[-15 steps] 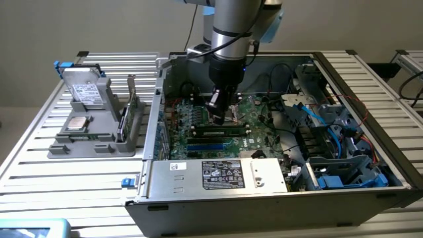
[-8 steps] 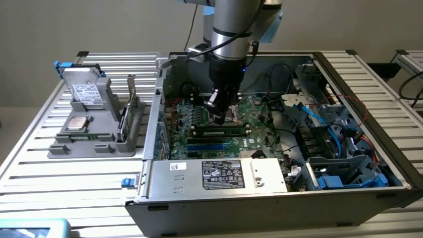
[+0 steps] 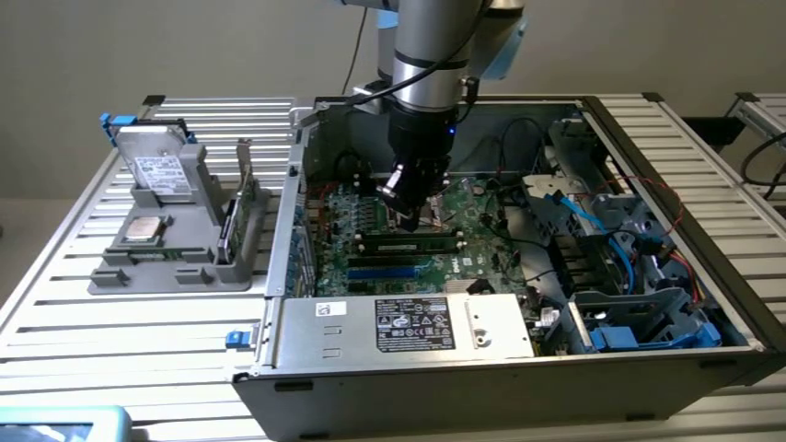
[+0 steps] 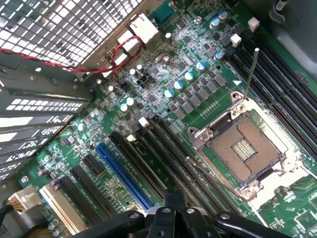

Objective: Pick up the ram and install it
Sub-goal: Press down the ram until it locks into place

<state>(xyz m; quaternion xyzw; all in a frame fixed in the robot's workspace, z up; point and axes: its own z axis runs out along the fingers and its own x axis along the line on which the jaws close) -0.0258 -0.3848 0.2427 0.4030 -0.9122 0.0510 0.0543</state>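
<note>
Apparently the seating step is under way: the slim, long green ram stick with dark chips (image 3: 411,247) is lying along one of the black memory slots on the green motherboard (image 3: 368,221), inside the open grey metal computer case (image 3: 491,405) that is standing on the ribbed aluminium desk (image 3: 74,313). From the exterior view I am judging it to be in the slot, though whether it is pushed fully home is hard to tell at this angle.

The black two-fingered end effector (image 3: 411,219) is hanging just above the stick, roughly over its middle, with its fingers pinched together and gripping nothing that I can make out. In the wrist view the closed end effector (image 4: 174,210) is pointing down at the row of long black slots, beside the long blue plastic slot (image 4: 124,173) and near the open square metal processor socket (image 4: 245,148).

Finishing this step is, I think, calling for a straight, even downward press along the top edge of the stick.
</note>
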